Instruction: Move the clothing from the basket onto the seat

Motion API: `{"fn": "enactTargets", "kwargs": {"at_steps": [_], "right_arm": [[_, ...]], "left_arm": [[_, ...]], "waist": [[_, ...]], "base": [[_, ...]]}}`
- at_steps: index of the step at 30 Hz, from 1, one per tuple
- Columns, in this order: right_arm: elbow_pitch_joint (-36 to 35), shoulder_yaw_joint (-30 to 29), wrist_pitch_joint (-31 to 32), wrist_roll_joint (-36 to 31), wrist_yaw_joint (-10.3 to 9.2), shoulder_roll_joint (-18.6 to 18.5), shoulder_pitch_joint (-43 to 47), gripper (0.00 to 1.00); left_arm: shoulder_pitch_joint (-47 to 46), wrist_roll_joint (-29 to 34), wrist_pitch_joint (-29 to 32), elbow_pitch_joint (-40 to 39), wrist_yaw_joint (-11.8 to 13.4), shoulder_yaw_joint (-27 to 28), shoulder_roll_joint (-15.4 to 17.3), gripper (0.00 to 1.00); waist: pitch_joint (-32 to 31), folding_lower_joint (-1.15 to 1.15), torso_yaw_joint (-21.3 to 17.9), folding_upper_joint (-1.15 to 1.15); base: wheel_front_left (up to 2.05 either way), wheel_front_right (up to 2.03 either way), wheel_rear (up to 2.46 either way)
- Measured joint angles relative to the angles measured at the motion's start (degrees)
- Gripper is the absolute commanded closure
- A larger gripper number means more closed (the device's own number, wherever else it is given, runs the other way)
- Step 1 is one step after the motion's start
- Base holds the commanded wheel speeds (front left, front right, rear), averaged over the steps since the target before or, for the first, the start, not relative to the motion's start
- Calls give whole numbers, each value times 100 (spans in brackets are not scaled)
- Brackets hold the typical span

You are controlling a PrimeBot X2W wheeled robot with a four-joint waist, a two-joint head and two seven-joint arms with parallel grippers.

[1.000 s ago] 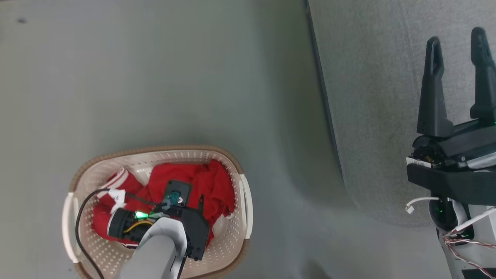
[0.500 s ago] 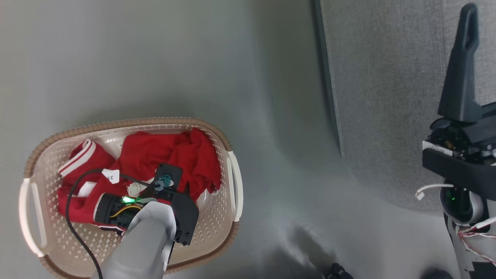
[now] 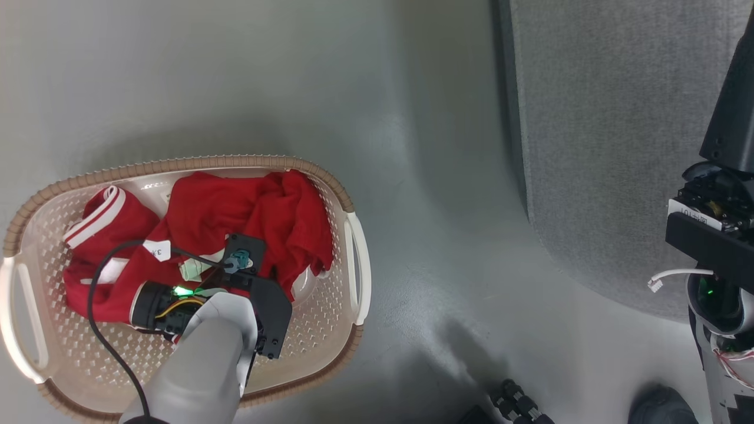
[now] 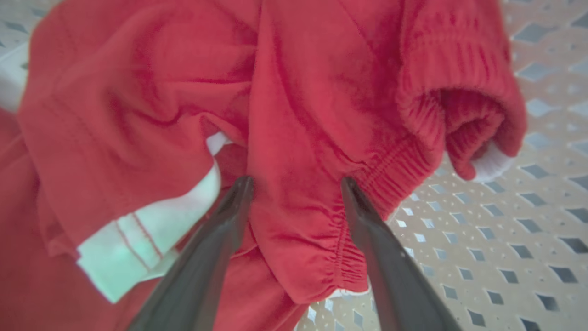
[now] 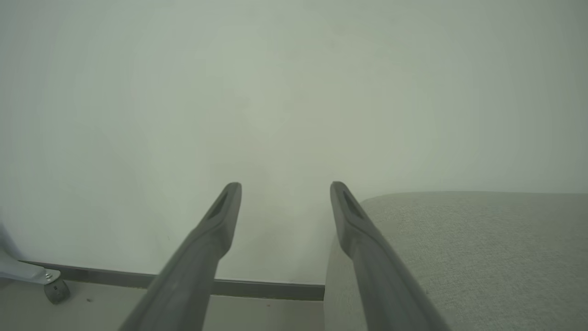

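Red clothing (image 3: 235, 218) is all inside the basket (image 3: 177, 165), bunched toward its far wall and left end. There's a white-striped piece at the left end and small white tags (image 3: 156, 250) on top. Down in the basket, the left gripper (image 4: 296, 184) has its fingers spread wide, straddling a fold with an elastic hem. Tips are at the cloth but not closed on it, so nothing is held. Bare perforated basket bottom shows on the near side of the pile. Grey floor (image 3: 424, 176) runs right of the basket. Past that, well right of the basket, is the seat (image 3: 612, 147), with no garment on the part I can see. Over by the seat, far from the basket, the right gripper (image 5: 285, 188) has its fingers wide apart and empty. My read: nothing transferred yet, grasp pending, every piece left to move.
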Motion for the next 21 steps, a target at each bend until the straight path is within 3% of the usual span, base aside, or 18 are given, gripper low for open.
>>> {"fn": "enactTargets", "kwargs": {"at_steps": [10, 11, 12, 13, 14, 21], "right_arm": [[-82, -4, 49, -73, -42, -64, 4, 0], [-96, -3, 49, -79, -42, -73, 4, 0], [-104, -3, 51, -79, -42, -77, 5, 0], [-111, -3, 52, -80, -42, -80, 7, 0], [-118, -4, 53, -88, -42, -87, 9, 0], [-127, -12, 98, -94, -43, -105, 9, 0]], "left_arm": [[-20, -311, 148, 19, 3, 10, -2, 0], [-20, -321, 155, 19, 3, 7, -1, 31], [-20, -328, 158, 19, 3, 2, -1, 72], [-20, -346, 186, 15, 3, -3, -2, 96], [-21, -357, 198, 12, 3, -5, -2, 100], [-30, -404, 207, 0, 3, -40, -2, 100]], "waist": [[134, -1, 48, 0], [138, -1, 51, 0], [143, -1, 53, 0], [147, -1, 54, 0], [151, -1, 56, 0], [170, -1, 72, 0]], "base": [[0, 0, 0], [0, 0, 0], [0, 0, 0], [0, 0, 0], [0, 0, 0], [0, 0, 0]]}}
